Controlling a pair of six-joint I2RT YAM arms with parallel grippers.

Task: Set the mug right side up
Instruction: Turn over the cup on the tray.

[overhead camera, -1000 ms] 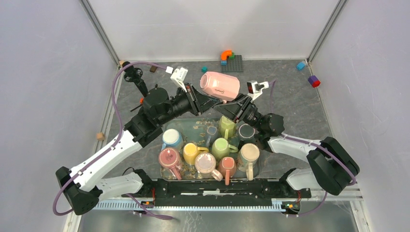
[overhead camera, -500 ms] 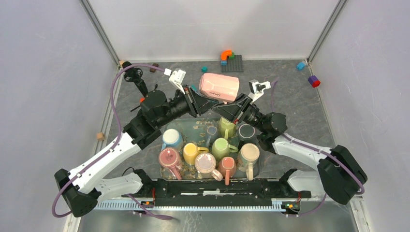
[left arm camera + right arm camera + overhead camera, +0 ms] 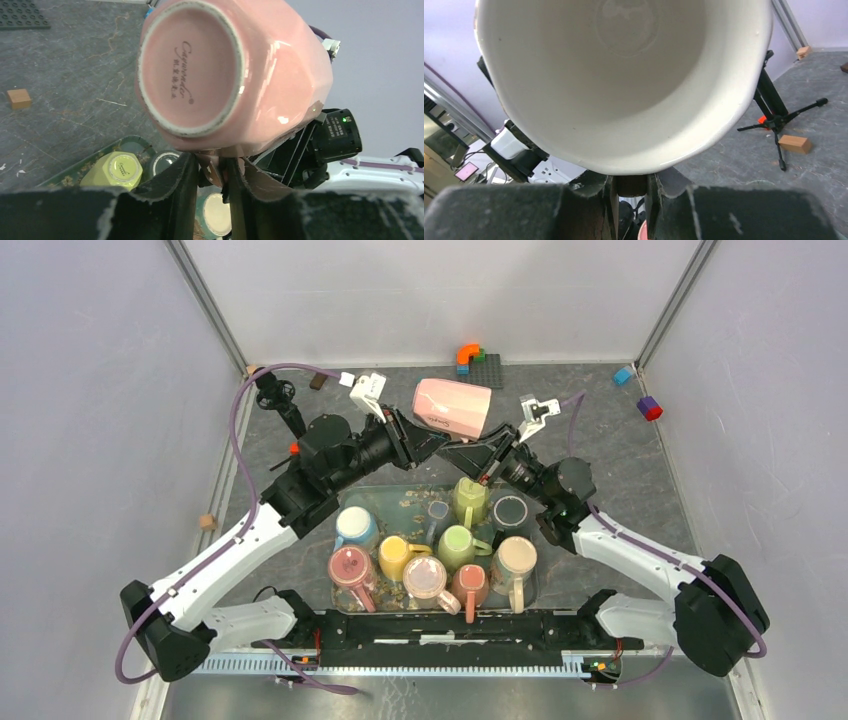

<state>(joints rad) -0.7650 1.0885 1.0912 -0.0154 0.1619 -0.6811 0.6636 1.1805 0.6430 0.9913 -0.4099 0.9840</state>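
My left arm rises from its base at the near left corner and reaches forward and inward, elbow lifted, wrist turned toward the centre. My right arm does the same from the near right corner, and the two forearms converge at the far middle with their tips almost meeting. My left gripper is pinched narrow on a pink piece under the base end of the mug — fingers close together. My right gripper comes in from the opposite side, at the rim end, its fingers likewise drawn tight on a small piece just beneath the rim.
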